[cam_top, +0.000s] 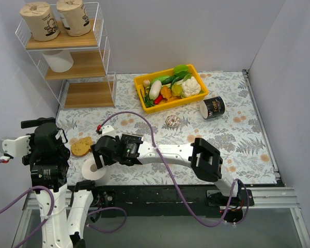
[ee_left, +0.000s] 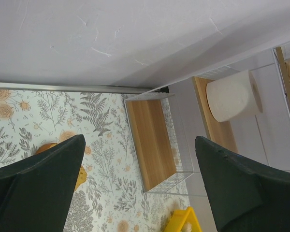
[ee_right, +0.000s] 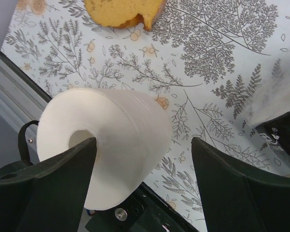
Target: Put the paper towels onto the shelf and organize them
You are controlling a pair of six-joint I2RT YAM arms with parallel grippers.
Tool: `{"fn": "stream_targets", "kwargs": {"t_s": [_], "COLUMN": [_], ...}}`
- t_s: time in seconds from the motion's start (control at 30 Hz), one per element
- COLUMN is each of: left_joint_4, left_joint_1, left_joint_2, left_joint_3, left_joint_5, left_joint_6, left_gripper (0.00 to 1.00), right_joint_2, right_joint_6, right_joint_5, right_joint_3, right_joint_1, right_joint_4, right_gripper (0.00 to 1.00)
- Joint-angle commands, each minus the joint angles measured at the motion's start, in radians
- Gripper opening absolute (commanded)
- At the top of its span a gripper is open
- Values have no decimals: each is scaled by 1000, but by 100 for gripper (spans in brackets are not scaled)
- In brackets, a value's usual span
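The wire shelf (cam_top: 101, 49) stands at the far left. Two tan paper towels (cam_top: 40, 20) (cam_top: 75, 16) sit on its top board, and a white one (cam_top: 58, 60) (ee_left: 233, 95) on the middle board. The bottom board (ee_left: 151, 140) is bare. A black roll (cam_top: 213, 107) lies on the table at the right. Another white roll (cam_top: 93, 169) (ee_right: 111, 145) lies at the near edge between the fingers of my open right gripper (ee_right: 142, 164), close to the left finger. My left gripper (ee_left: 140, 159) is open, empty and faces the shelf.
A yellow bin (cam_top: 144, 82) of vegetables stands at the far middle. A small patterned ball (cam_top: 172, 121) lies in front of it. A bread-like piece (cam_top: 81, 146) (ee_right: 123, 10) lies beside the white roll. A dark lettered thing (ee_right: 278, 140) shows at the right edge.
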Motion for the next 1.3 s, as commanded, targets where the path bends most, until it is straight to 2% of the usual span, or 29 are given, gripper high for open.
{"fn": "stream_targets", "kwargs": {"t_s": [0.0, 0.2, 0.5, 0.57, 0.6, 0.73, 0.83, 1.03, 1.17, 1.27], "left_joint_4": [7, 3, 3, -1, -2, -22, -73, -105, -48, -8], "left_joint_1": [-3, -6, -6, -6, -4, -6, -4, -4, -4, -4], "left_joint_2": [15, 18, 18, 13, 13, 25, 76, 203, 248, 269], "left_joint_3": [21, 31, 8, 1, -2, -22, -28, -56, -110, -173], "left_joint_5": [-22, -9, 34, 35, 41, 47, 38, 127, 331, 435], "left_joint_6": [11, 7, 3, 3, 0, -28, -51, -23, 43, 93], "left_gripper": [98, 98, 98, 98, 98, 98, 98, 98, 98, 98], "right_joint_2": [-20, 35, 83, 69, 65, 33, 5, -24, -4, 17], "right_joint_6": [-23, -22, -57, -69, -77, -135, -191, -197, -206, -211], "right_joint_5": [-20, -36, 46, 75, 84, 159, 150, 139, 92, 40], "right_joint_3": [36, 72, 124, 112, 109, 95, 46, -10, 0, 21], "right_joint_1": [8, 14, 31, 31, 31, 25, -7, -116, -197, -240], "right_joint_4": [80, 24, -68, -66, -63, -23, 36, 136, 170, 195], "right_gripper": [88, 88, 80, 74, 66, 44, 36, 34, 36, 42]}}
